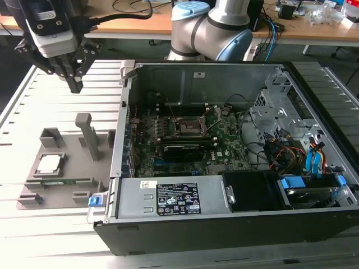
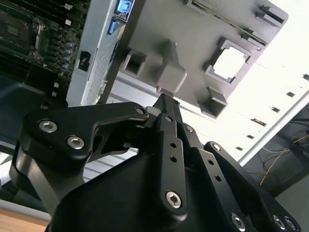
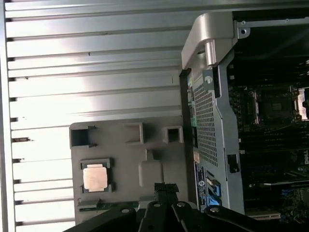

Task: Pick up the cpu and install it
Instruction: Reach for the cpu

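Hovering in the air over the pale slatted surface (image 1: 25, 106), the end effector (image 1: 76, 87) is hanging with its dark fingers drawn together to a narrow tip and gripping nothing; in both wrist views the tip (image 2: 164, 99) (image 3: 165, 187) is pointing down toward a grey fixture (image 1: 67, 193). The cpu (image 1: 49, 163), a small square chip with a pale silver top, is lying flat in a square recess of that fixture, toward the exterior view's left and lower than the end effector, well apart from it and not being touched. In the first wrist view the cpu (image 3: 95, 177) is sitting off to one side of the tip, with an upright post (image 3: 150, 171) of the fixture standing between them; in the second wrist view the chip (image 2: 231, 62) is glaring bright inside its recess, beyond that same post (image 2: 169, 72). In the exterior view the post (image 1: 84, 126) is rising just below the fingers, nearer to them than the chip is. A thin green memory stick (image 1: 61, 181) is lying in a slot of the fixture just beside the cpu. At the exterior view's right of the fixture an open computer case (image 1: 224, 235) is lying on its side, showing its green board and a dark metal-framed socket (image 1: 188, 126) near the middle, well away from both the chip and the end effector. The arm's grey and blue joints (image 1: 213, 28) are standing behind the case.
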Controlling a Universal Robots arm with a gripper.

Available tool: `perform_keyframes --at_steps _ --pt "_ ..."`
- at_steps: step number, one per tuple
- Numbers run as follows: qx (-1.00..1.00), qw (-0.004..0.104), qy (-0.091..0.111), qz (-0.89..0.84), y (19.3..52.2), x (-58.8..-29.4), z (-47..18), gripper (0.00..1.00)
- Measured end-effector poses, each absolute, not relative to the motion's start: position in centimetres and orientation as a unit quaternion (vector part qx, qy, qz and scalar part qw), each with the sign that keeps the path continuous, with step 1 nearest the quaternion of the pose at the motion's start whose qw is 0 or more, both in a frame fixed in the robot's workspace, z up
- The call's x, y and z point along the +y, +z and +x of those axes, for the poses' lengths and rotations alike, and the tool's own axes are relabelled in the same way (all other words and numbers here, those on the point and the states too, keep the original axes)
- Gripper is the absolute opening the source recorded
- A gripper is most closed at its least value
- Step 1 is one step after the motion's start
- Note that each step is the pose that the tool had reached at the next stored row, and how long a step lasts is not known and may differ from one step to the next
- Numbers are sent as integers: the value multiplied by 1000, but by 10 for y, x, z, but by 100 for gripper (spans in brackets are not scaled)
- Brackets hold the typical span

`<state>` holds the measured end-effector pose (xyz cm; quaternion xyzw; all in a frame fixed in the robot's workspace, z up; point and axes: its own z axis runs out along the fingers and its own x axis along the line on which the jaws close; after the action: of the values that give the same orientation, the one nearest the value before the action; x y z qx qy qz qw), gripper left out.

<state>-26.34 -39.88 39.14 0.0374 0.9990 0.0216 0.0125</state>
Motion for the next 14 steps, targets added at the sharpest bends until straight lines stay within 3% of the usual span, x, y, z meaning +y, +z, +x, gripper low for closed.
perform_keyframes --at_steps 14 --pt "999 13 22 37 390 -408 -308 11"
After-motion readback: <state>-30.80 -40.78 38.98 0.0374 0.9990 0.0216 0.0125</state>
